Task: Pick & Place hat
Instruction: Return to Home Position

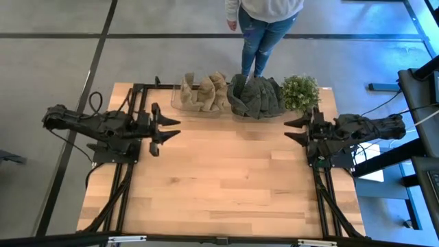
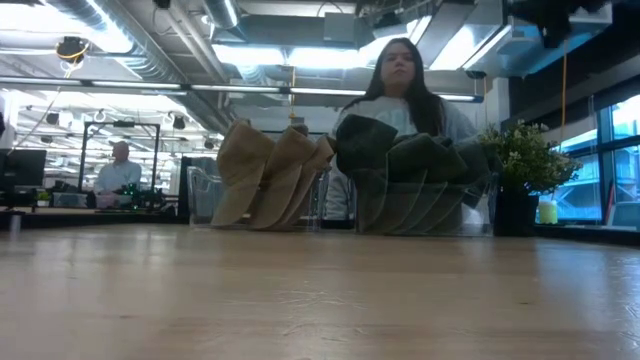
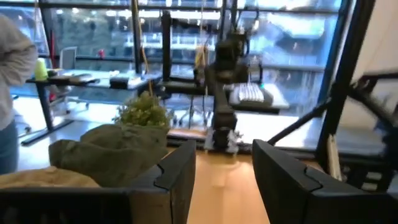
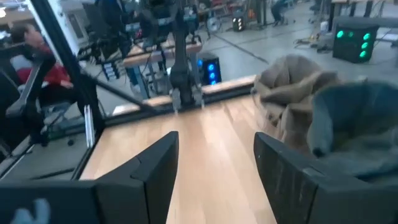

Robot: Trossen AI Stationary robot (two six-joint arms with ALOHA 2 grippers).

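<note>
Mid-table, the left gripper (image 1: 167, 130) and right gripper (image 1: 296, 130) sit at opposite sides, facing inward — both part open, holding nothing. Beyond them at the far edge are 2 stacks: brown caps (image 1: 206, 92) in a clear bin (image 1: 176, 98) nearer the left arm, dark caps (image 1: 257, 96) nearer the right.

1. We log the table (image 1: 226, 192) as pale honey wood, banded in planks of lighter and darker tone.
2. Tan caps (image 1: 206, 92): plain khaki-brown, no pattern we can make out.
3. Dark caps (image 1: 259, 97): charcoal with a green tinge, near black.
4. Plant (image 1: 300, 91): bright green leaves; its pot (image 2: 515, 212) is black.
5. Left gripper (image 1: 177, 129) and right gripper (image 1: 287, 130): matte black.
6. Person (image 1: 264, 27): blue jeans, light grey top.
7. Floor (image 1: 55, 68): grey, crossed by dark lines.
</note>
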